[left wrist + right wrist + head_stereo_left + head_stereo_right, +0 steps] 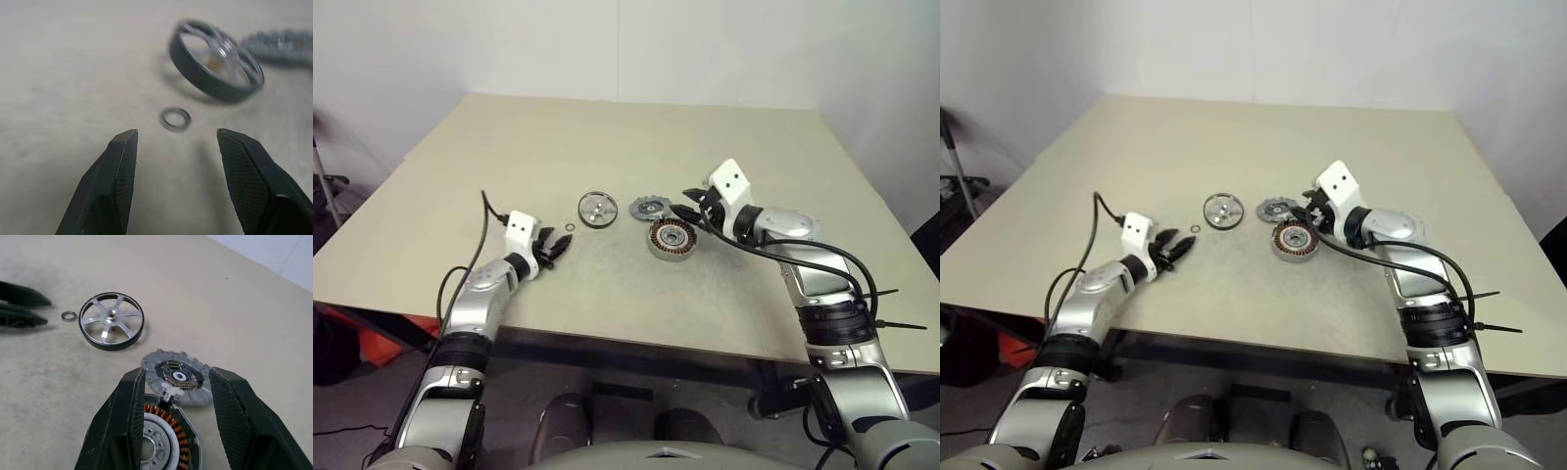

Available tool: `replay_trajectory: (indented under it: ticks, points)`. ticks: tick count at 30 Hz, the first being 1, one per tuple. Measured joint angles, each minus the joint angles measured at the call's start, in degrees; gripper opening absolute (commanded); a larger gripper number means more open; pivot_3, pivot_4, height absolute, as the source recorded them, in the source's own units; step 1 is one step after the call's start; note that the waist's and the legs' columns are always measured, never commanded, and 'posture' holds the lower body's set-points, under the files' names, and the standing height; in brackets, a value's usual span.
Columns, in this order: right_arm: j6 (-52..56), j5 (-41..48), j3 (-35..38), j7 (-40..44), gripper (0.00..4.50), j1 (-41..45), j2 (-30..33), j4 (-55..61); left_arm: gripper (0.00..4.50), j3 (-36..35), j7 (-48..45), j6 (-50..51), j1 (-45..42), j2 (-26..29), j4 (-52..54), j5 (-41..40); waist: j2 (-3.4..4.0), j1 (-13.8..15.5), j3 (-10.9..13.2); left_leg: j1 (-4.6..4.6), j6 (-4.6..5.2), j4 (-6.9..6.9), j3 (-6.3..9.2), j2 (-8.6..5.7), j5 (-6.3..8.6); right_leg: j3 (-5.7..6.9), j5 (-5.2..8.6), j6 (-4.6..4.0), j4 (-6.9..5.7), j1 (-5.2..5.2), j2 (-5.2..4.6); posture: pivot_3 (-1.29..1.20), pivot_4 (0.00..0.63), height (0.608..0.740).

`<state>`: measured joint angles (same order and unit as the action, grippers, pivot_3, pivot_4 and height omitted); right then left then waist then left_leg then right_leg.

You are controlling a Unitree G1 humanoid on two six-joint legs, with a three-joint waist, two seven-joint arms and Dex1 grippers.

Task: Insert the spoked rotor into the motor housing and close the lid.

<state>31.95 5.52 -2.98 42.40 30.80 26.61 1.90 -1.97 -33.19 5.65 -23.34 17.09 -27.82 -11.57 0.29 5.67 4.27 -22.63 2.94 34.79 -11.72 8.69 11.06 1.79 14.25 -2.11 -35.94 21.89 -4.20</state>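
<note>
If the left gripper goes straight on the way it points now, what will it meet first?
Probably the small metal ring lying just ahead of the open left gripper; the spoked rotor lies beyond it. Depth is uncertain.

Beige square table (607, 137) standing against plain white walls (509, 39) meeting in 1 corner, even soft light falling across its matte top, grey floor (352, 411) showing below the near edge, an orange-red object (372, 343) lying underneath at left.
</note>
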Motion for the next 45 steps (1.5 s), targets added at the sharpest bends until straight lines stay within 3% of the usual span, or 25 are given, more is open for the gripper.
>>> replay_trajectory:
  ticks: [10, 24, 39, 44, 45]
  points:
    - [-0.03, 0.71, 0.02, -1.04, 2.08, -0.23, 1.22, 0.98, 2.76, 0.05, 1.55, -5.64, -2.79, -1.88, -6.95, 2.61, 0.01, 0.03, 0.0, 0.86, 0.04, -0.12, 0.0, -0.01, 0.04, -0.01, 0.01, -0.01, 0.1, -0.85, 0.0, 0.0, 0.0, 0.74]
    - [-0.72, 0.71, -0.23, -1.29, 2.08, -0.13, 1.39, -1.03, 2.76, -1.26, 8.42, -7.68, -8.63, -4.58, -15.25, 4.18, 0.01, 0.11, 0.0, 0.88, 0.03, -0.16, 0.0, -0.02, 0.03, -0.01, -0.01, -0.01, 0.1, -0.87, -0.01, 0.0, 0.0, 0.74]
    - [-0.99, 0.71, -0.26, -2.12, 2.08, -0.07, 1.42, -1.03, 2.76, 1.83, 4.78, 1.66, -10.24, -2.29, -11.65, 6.65, 0.01, -0.04, 0.0, 0.87, 0.04, -0.26, -0.01, -0.02, 0.03, -0.01, 0.0, -0.02, 0.18, -0.82, -0.01, 0.0, 0.0, 0.74]
    - [-0.99, 0.71, -0.25, -2.26, 2.08, -0.06, 1.42, -1.03, 1.51, 1.81, 4.78, 4.0, -9.41, -1.86, -9.45, 6.64, 0.02, -0.12, 0.0, 0.87, 0.09, -0.29, -0.02, -0.03, 0.07, -0.01, 0.01, -0.03, 0.2, -0.81, -0.01, 0.0, 0.0, 0.74]
    - [-0.99, 0.71, -0.25, -2.27, 2.08, -0.06, 1.42, -1.03, 1.51, 1.74, 4.87, 4.35, -9.35, -1.75, -9.21, 6.64, 0.01, -0.12, 0.0, 0.87, 0.1, -0.29, -0.01, -0.03, 0.07, -0.01, 0.0, -0.03, 0.2, -0.81, -0.01, 0.0, 0.0, 0.74]
